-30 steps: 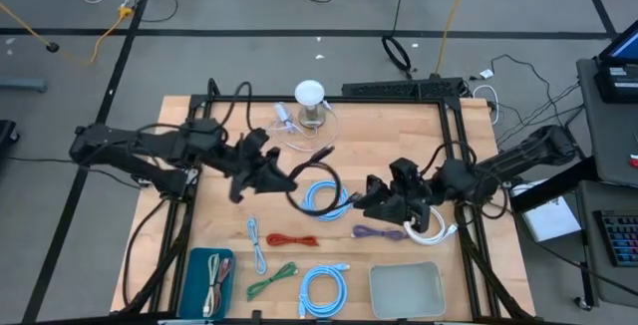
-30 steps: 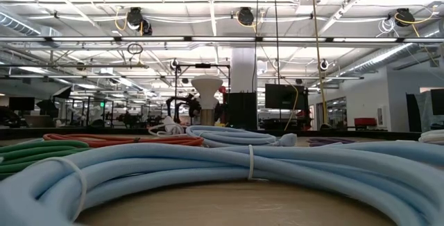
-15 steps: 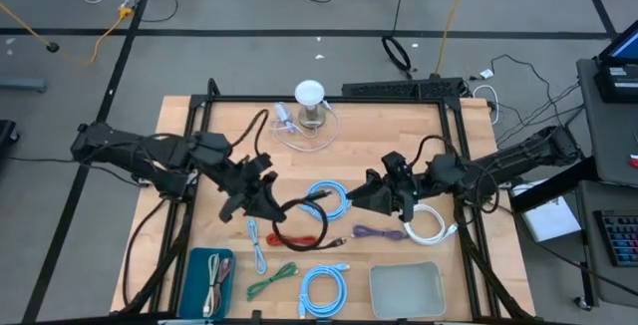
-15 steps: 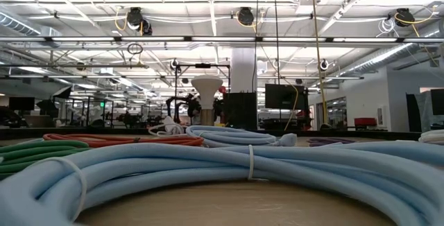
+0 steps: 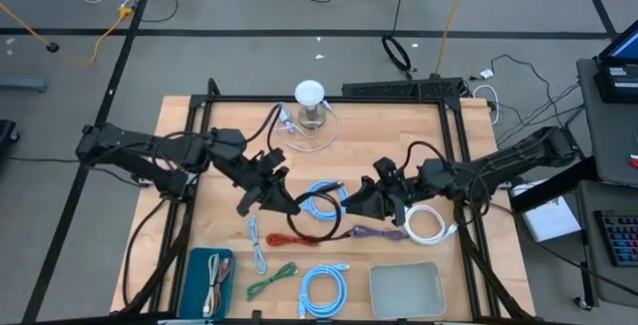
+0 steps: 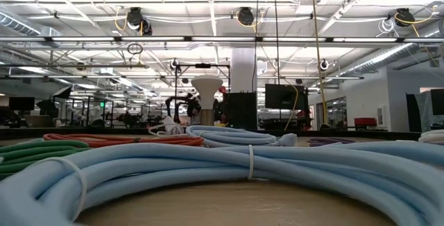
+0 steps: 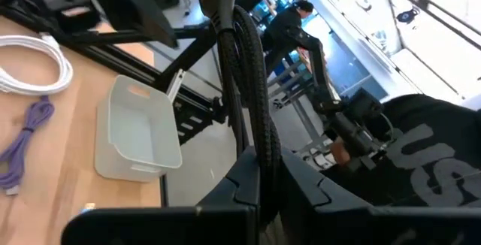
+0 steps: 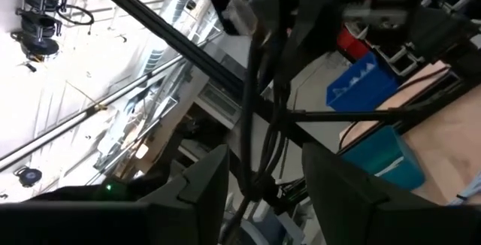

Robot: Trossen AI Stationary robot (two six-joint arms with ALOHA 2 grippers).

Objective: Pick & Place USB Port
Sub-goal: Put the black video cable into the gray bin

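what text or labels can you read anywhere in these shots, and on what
"US": large pale letters on a person's dark top in the left wrist view; the letters run on out of the picture, so the full word cannot be told.
No other text, label or number is readable in any view.

A pale wooden counter (image 5: 219,235) is edged by a dark frame. On it are laid coiled cables: light blue (image 5: 322,290), green (image 5: 271,282), purple (image 5: 374,232) and white (image 5: 429,227). A teal tray (image 5: 211,283) and a clear bin (image 5: 407,290) are set at its near edge.
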